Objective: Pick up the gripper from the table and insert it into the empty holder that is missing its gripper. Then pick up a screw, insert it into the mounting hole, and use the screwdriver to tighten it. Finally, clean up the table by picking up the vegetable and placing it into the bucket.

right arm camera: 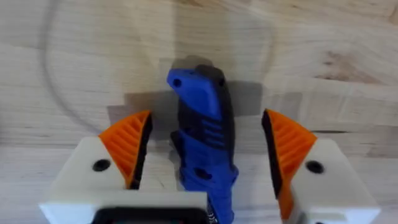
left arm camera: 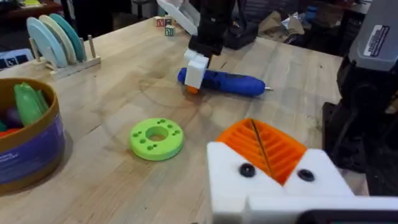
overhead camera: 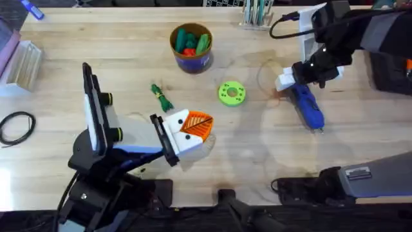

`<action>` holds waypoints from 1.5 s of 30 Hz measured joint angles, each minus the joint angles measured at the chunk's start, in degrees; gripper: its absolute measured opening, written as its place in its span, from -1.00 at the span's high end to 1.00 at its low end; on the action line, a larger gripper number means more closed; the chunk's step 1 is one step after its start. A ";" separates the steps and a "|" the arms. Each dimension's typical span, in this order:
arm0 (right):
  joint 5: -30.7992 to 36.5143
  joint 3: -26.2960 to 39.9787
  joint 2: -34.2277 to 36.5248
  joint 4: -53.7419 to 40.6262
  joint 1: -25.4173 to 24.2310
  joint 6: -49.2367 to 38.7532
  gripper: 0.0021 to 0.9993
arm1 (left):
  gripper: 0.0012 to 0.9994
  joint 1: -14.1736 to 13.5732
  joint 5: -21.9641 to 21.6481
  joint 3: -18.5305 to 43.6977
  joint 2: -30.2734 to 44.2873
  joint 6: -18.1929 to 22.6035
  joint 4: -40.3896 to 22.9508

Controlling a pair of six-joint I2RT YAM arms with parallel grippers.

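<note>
1 blue pen-shaped screwdriver (overhead camera: 308,104) lies flat on wooden counter (overhead camera: 129,71), thin metal tip away from right claw (right arm camera: 205,146), whose pads spread wide straddling it. Left claw (overhead camera: 193,125) narrow, nothing held. 1 slim dark-green vegetable (overhead camera: 161,96) near 1 blue orange-rimmed bucket (overhead camera: 191,46); 1 green disc (overhead camera: 232,93).

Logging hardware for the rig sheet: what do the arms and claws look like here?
Both arms are black with grey link covers. Each claw has white angular finger blocks with orange ribbed pads and small black screws: left claw, right claw. A black cable loops off the right arm's wrist.
</note>
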 joint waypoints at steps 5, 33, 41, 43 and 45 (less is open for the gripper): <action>-3.89 0.00 -0.34 -1.62 0.00 -2.94 -0.97 | 0.98 0.00 0.00 0.00 0.01 0.02 -0.02; -6.97 0.66 2.28 -2.64 -3.32 -16.33 -0.76 | 0.98 0.00 0.00 0.00 0.00 0.01 -0.01; -8.11 0.78 2.62 -2.77 -3.27 -16.59 0.12 | 0.98 0.00 0.00 0.00 0.00 0.02 0.00; -7.73 0.79 2.89 -2.51 -3.29 -16.87 0.67 | 0.98 0.00 0.00 0.00 0.01 0.01 -0.01; -7.77 0.81 3.11 -2.27 -3.43 -16.40 0.96 | 0.98 0.00 0.00 0.00 0.02 0.02 0.00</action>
